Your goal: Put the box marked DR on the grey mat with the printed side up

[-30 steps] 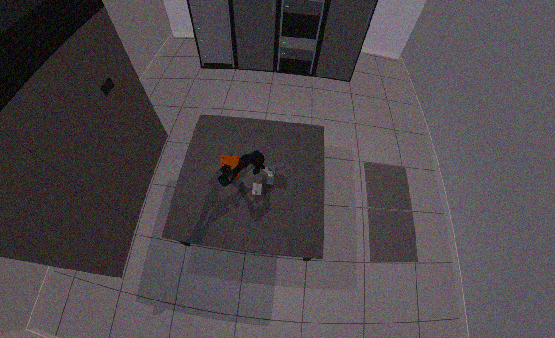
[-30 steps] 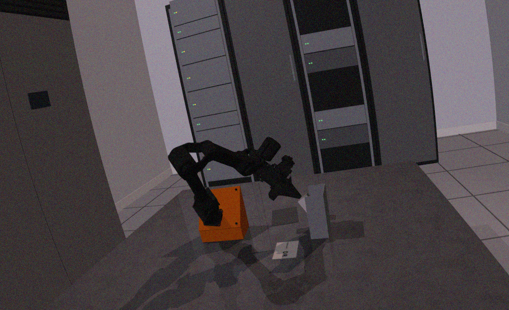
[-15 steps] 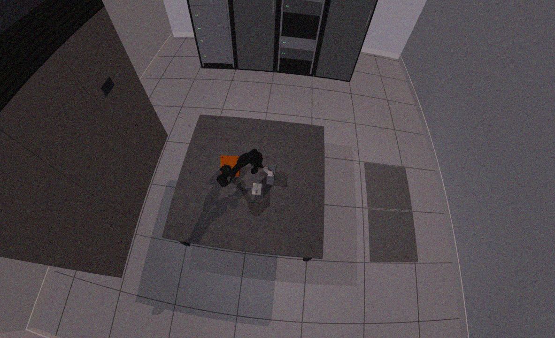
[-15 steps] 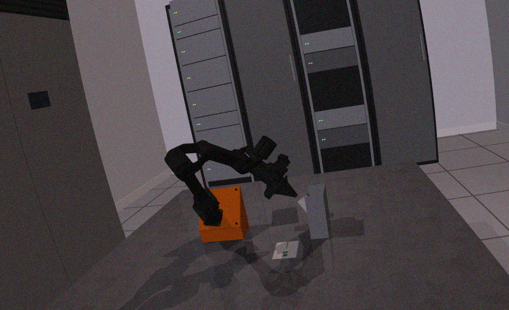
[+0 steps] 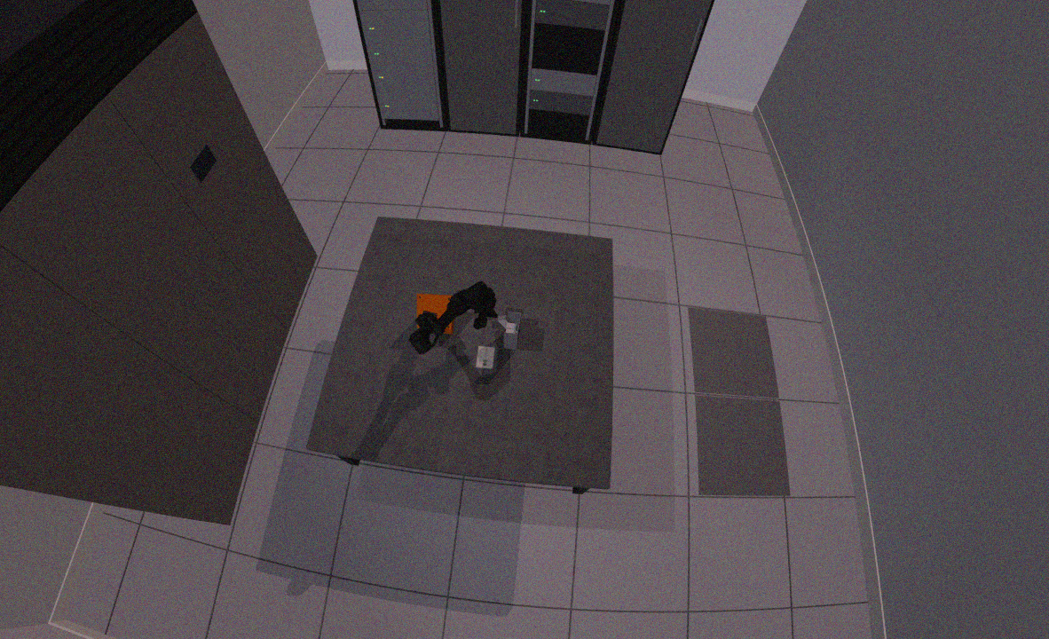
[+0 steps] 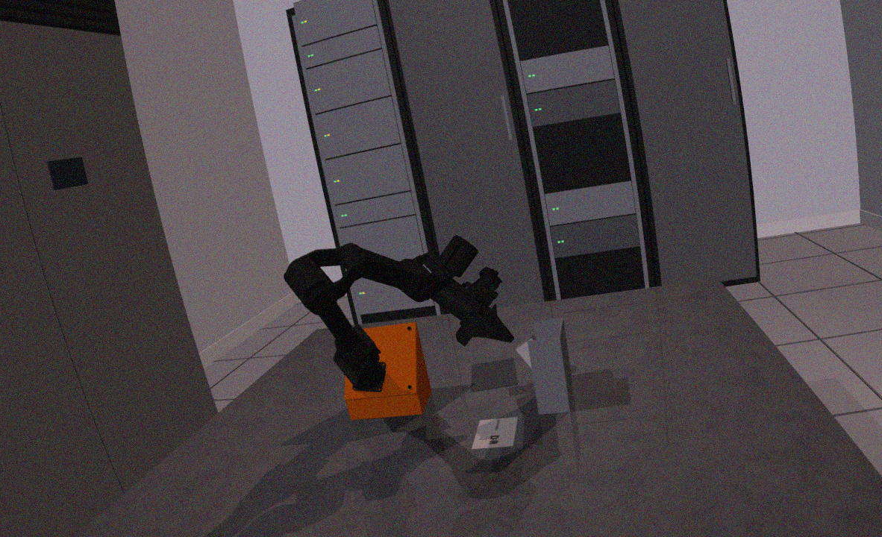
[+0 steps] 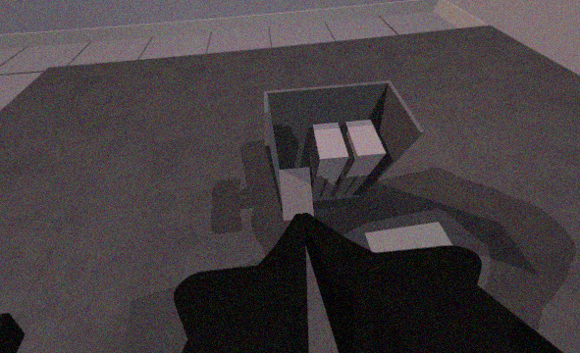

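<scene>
1. The gripper [image 5: 495,317] [image 6: 512,339] [image 7: 301,219] is fully closed on nothing, tips close to the leaning box [image 6: 525,351] [image 7: 296,191]; contact is uncertain.
2. That box tilts out at the side of the bin [image 5: 509,340] [image 6: 549,374] [image 7: 329,88], right of the middle of the desk [image 5: 560,413] [image 6: 698,434] [image 7: 123,123] between its left and right edges. It is probably the DR box, but its code is unreadable here.
3. Two boxes [image 7: 348,142] stand inside, towards the desk's near edge. A push that way could topple them.
4. The mat [image 6: 494,374] lies left of the bin, with no box on it. Pulling by the box's top could drop it short or printed side down.
5. The flat card [image 5: 485,357] [image 6: 494,432] [image 7: 407,237], nearer the near edge, reads DR; mistaking it for the box would mislead the placing.
6. Pressing with shut fingers could slide the bin towards the desk's right edge.
</scene>
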`<action>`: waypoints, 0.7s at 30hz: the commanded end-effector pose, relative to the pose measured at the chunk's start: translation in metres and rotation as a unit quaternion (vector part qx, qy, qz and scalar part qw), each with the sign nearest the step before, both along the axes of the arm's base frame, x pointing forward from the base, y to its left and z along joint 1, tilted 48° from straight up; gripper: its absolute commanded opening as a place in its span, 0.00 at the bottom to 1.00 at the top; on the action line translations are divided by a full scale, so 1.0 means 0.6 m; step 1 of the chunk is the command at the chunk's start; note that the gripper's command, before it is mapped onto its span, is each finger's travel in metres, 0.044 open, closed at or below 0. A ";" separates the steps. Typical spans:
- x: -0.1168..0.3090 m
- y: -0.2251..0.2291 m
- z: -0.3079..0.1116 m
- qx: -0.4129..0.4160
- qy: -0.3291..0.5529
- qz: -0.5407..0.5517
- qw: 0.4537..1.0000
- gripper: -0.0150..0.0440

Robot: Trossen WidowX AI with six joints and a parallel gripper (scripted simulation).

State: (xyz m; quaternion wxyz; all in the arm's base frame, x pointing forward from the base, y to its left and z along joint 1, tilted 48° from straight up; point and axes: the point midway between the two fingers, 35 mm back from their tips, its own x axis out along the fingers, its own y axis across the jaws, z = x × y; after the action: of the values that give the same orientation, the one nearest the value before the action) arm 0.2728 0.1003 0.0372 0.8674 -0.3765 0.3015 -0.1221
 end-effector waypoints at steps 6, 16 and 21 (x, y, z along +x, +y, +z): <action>0.001 0.001 0.000 0.006 -0.002 -0.004 1.000 0.34; 0.005 0.009 0.000 0.097 -0.040 -0.066 0.992 0.66; 0.007 0.012 0.001 0.142 -0.060 -0.099 0.983 0.66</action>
State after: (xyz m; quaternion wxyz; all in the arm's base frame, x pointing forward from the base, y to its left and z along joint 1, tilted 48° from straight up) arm 0.2756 0.1049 0.0391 0.9065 -0.2433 0.2979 -0.1742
